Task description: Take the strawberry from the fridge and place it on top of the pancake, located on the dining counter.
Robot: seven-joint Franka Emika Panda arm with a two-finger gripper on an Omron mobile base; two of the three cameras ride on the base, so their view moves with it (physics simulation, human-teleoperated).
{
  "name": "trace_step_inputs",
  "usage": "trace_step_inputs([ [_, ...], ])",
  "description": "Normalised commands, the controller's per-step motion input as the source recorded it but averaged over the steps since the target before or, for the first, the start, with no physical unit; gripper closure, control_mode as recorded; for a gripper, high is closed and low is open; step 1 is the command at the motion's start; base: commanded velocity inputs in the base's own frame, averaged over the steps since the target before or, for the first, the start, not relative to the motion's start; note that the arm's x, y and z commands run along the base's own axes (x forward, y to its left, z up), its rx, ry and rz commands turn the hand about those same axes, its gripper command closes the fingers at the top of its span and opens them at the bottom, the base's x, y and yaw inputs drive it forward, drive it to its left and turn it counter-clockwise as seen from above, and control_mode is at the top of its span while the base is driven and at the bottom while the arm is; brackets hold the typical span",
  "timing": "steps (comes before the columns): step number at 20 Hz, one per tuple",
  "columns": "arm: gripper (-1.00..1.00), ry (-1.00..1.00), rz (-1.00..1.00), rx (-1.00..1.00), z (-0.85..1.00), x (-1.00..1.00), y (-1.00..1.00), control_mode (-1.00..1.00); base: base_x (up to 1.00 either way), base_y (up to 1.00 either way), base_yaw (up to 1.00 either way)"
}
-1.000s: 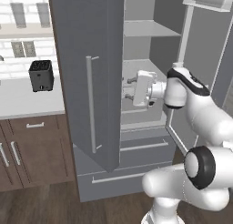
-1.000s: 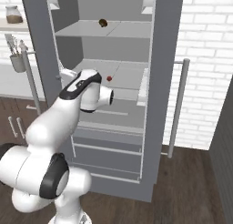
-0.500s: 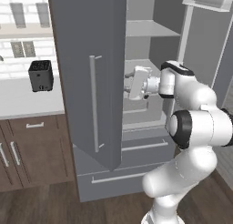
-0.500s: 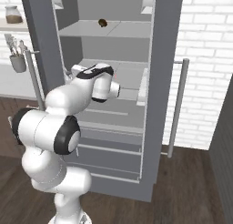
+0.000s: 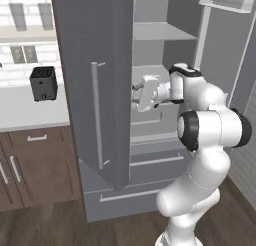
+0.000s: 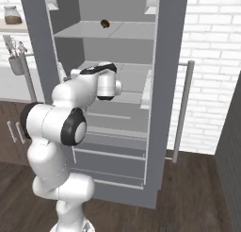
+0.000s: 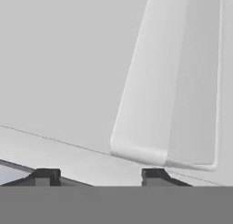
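White brick wall [image 6: 212, 61], dark wood floor [image 6: 188, 198], brown cabinets [image 5: 30, 165] under white counter [image 5: 20, 110], black toaster [image 5: 43, 83] on it.

Arm folded at elbow, forearm level, reaching toward nine o'clock; gripper [image 5: 136, 94] jaws partly apart, nothing visibly between.

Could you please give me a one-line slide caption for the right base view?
White arm reaching toward the inside of the open grey fridge's left door, a small brown round item on the shelf above.
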Motion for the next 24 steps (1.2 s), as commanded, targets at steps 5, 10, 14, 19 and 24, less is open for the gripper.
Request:
trace_step_inputs([
  [5,-1.00,-0.02,0.21,-0.01,-0.18,-0.01,1.00,-1.00,0.00,0.00,0.00],
  [10,-1.00,0.00,0.17,0.00,-0.03,0.05,1.00,-1.00,0.00,0.00,0.00],
  [14,-1.00,0.00,0.14,0.00,0.00,0.23,1.00,-1.00,0.00,0.00,0.00],
  [19,-1.00,0.00,0.13,0.00,0.00,0.30,1.00,-1.00,0.00,0.00,0.00],
  [24,-1.00,0.00,0.12,0.00,0.00,0.25,0.97,-1.00,0.00,0.00,0.00],
])
